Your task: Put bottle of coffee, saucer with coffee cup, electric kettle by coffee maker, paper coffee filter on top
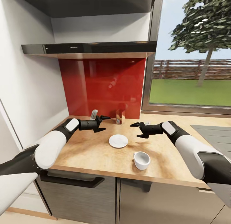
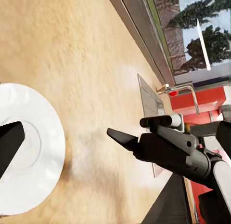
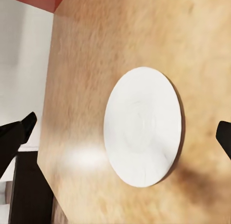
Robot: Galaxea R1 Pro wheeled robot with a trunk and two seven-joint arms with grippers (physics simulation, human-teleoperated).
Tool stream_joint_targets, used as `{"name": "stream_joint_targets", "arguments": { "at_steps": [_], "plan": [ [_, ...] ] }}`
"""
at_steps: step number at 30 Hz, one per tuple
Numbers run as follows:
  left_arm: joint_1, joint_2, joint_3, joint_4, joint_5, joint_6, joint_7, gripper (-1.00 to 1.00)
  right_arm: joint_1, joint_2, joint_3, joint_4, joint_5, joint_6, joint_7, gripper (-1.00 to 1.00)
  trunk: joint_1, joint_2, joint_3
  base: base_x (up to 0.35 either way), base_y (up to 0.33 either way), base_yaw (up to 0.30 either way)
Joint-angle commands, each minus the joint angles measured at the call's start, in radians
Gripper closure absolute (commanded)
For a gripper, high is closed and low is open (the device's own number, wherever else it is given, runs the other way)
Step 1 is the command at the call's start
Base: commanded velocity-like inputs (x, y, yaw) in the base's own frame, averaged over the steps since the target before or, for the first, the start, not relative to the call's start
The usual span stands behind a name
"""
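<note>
I have both arms over the bench [image 1: 93,151], facing each other, with the saucer [image 1: 118,141] lying flat and bare between and just below the two end effectors. The left end effector [image 1: 103,123] has its fingers spread wide and holds nothing; the right end effector [image 1: 137,129] is likewise spread wide and holds nothing. The coffee cup [image 1: 141,160] stands upright on the wood, mouth up and nothing visible inside, on the near side of the right end effector and apart from the saucer, not on it; I cannot make out which way its handle points. Behind the left end effector's tips, against the red backsplash [image 1: 102,85], a small squat jar-like thing [image 1: 120,117] stands; I cannot tell what it is. My left wrist camera shows the saucer [image 2: 29,151] partly past one dark fingertip, the right end effector [image 2: 126,138] opposite, and a faucet [image 2: 180,91] by the sink further along. My right wrist camera looks down on the whole saucer [image 3: 143,126], centred between its two fingertips [image 3: 17,132], with bare wood all round.
</note>
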Motion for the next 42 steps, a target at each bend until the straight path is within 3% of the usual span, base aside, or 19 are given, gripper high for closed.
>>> {"name": "stream_joint_targets", "arguments": {
  "at_steps": [1,6,17,30,42],
  "plan": [
    [0.0,0.0,-0.001,0.004,-0.002,0.001,-0.004,-1.0,-0.001,0.0,-0.003,0.0,0.01,0.003,0.008,-1.0,0.0,-0.001,-0.001,0.0,0.0,0.0],
    [0.0,0.001,-0.002,0.05,-0.026,-0.014,-0.022,-1.0,-0.001,0.002,-0.004,0.0,0.01,0.003,0.009,-1.0,0.0,-0.001,-0.001,0.0,0.0,0.0],
    [0.002,0.001,-0.002,0.102,-0.033,-0.058,-0.025,-1.0,0.0,0.003,-0.005,0.0,0.01,0.004,0.009,-1.0,0.0,-0.001,-0.001,0.0,0.0,0.0],
    [0.003,0.0,-0.004,0.11,-0.052,-0.065,-0.022,-1.0,0.001,0.01,-0.008,0.005,0.009,0.007,0.01,-1.0,0.0,-0.001,-0.001,0.0,0.0,0.0],
    [0.061,0.01,-0.005,0.109,-0.058,-0.066,-0.021,-1.0,0.002,0.02,-0.008,0.01,0.009,0.007,0.012,-1.0,0.0,-0.001,-0.001,0.0,0.0,0.0]
  ]
}}
